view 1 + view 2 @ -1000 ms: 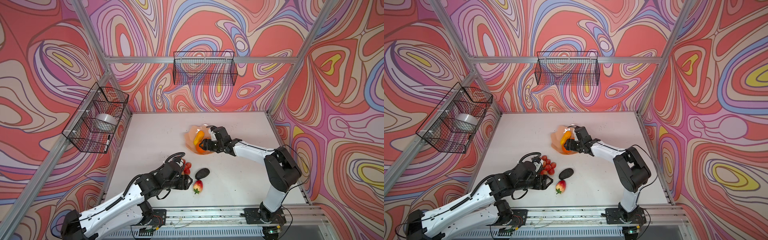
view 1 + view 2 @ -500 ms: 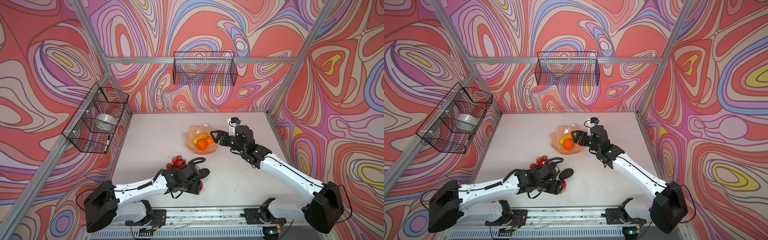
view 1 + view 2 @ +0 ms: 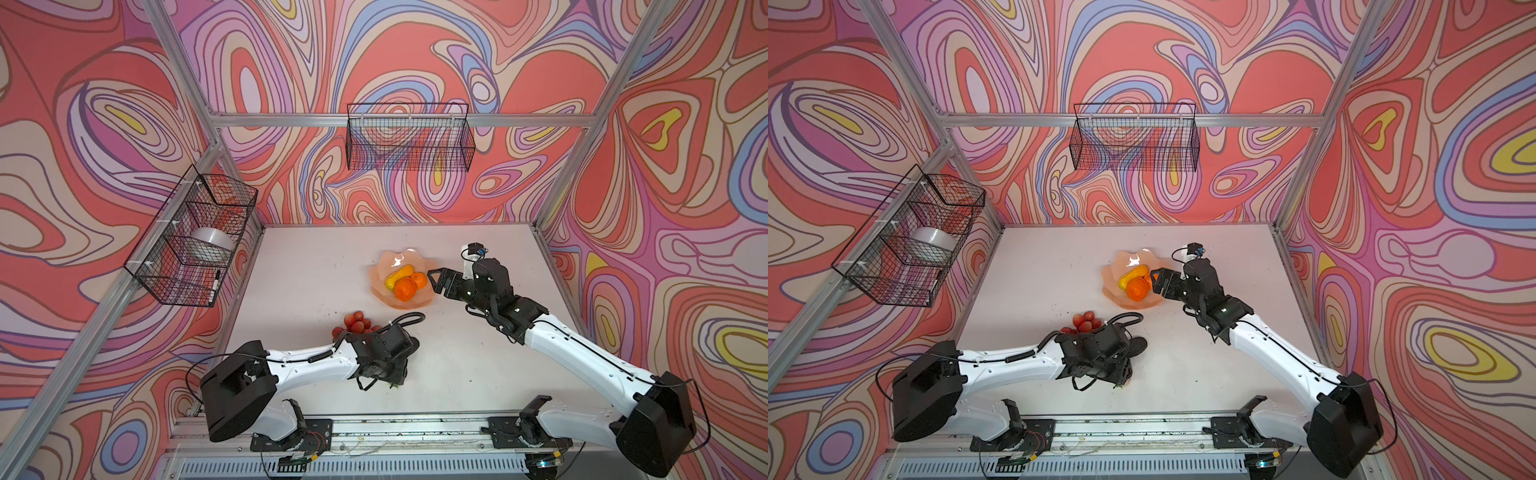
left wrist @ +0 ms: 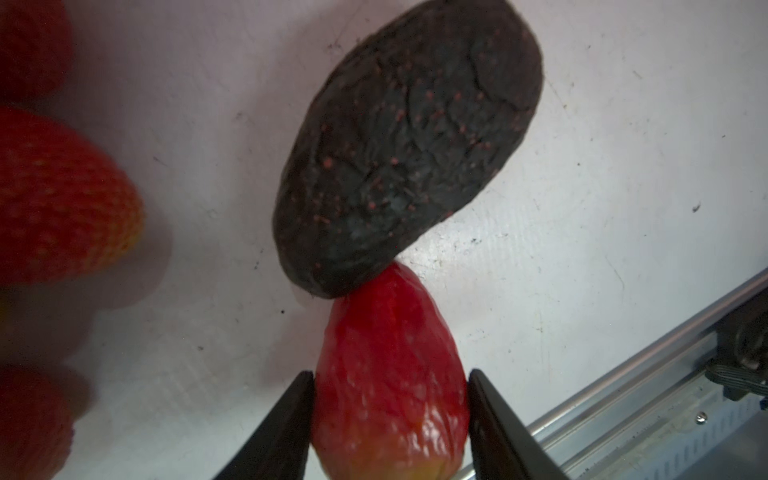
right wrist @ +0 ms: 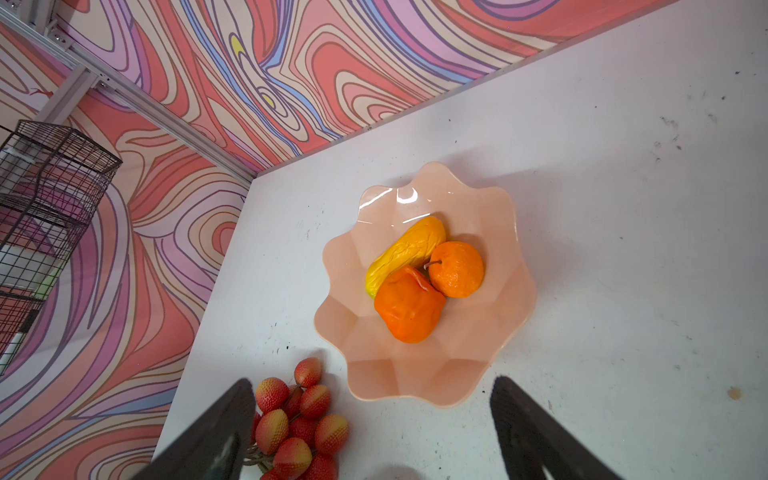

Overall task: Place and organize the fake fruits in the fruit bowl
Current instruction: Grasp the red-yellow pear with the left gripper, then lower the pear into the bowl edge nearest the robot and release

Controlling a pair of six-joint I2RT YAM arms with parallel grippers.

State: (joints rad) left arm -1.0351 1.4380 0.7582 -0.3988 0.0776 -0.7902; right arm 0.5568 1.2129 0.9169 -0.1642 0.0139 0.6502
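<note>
Top views: bowl (image 3: 379, 286) sits mid-table (image 3: 299, 291) and holds the mango (image 3: 398, 277) and two oranges (image 3: 405, 289), all touching. Grapes (image 3: 356, 323) lie on the table near the bowl, outside it, toward the front left. Right gripper (image 3: 435, 282) is at the bowl's right rim, jaws wide and empty. Left gripper (image 3: 397, 372) is low near the table front; avocado (image 3: 1138, 345) peeks out beside its wrist

Left wrist: jaws press on both flanks of the strawberry (image 4: 386, 332), gripping it. Its tip touches the avocado's end. Grapes are blurred at the edge

Right wrist: spread fingers frame the bowl and grapes, holding nothing
</note>
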